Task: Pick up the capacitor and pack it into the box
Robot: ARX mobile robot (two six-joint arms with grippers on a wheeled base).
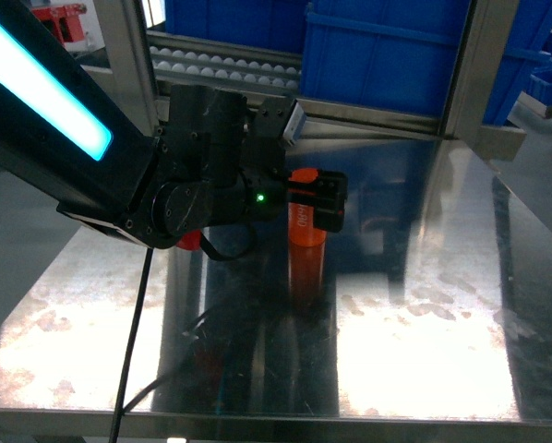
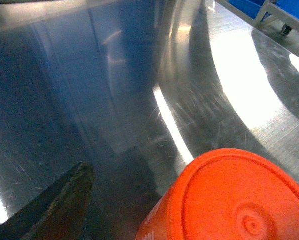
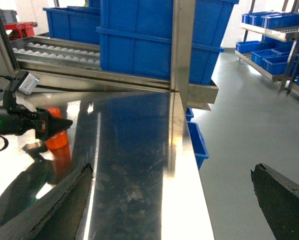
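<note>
Left pincer [image 1: 315, 205] has its fingers wide apart around the orange capacitor [image 1: 305, 209], not squeezing it. Under them lies the shiny metal table [image 1: 424, 314]. Right pincer [image 3: 172, 200] is open too, holding nothing, far off to the side.

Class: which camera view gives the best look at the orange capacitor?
The head view: the capacitor stands upright on the steel table, side visible, left end effector around it. The left wrist view shows mostly its top; the right wrist view shows it small and partly hidden.
</note>
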